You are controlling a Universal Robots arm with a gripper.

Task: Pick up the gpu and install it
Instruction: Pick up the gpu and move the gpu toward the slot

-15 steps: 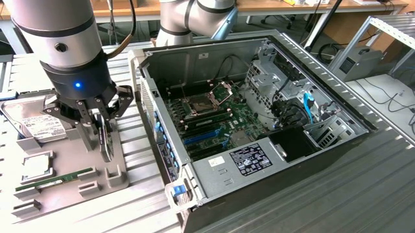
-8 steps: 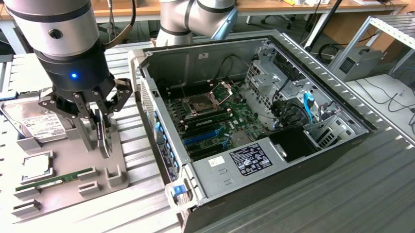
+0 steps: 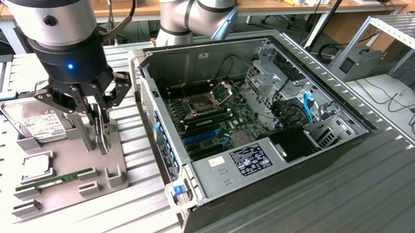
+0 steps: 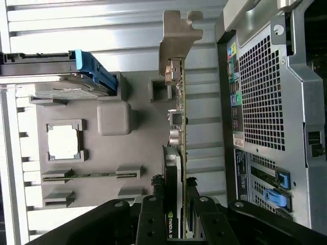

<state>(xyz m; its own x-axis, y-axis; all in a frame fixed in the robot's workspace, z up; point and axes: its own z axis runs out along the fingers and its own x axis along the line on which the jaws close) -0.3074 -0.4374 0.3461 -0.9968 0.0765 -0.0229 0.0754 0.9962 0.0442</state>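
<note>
A: Arm pose?
B: Arm drops straight down at the exterior view's left, wrist vertical. Gripper points down over the grey tray, beside the open computer case.
A: Gripper state?
B: Clamped on the gpu. In the wrist view the fingers press on both faces of the card. It hangs with its long edge down, with the metal bracket at the end away from the gripper.
A: Lifted or seated in the tray?
B: Lifted. In the exterior view its lower end hangs above the tray.
A: Anything hidden?
B: The gripper covers the near end of the card in the wrist view. The upper arm is cut off by the frame edge. The hard drive is partly behind the gripper. The memory stick stands on its long edge in the tray, well apart from the card. The surface under the case is ribbed metal.
</note>
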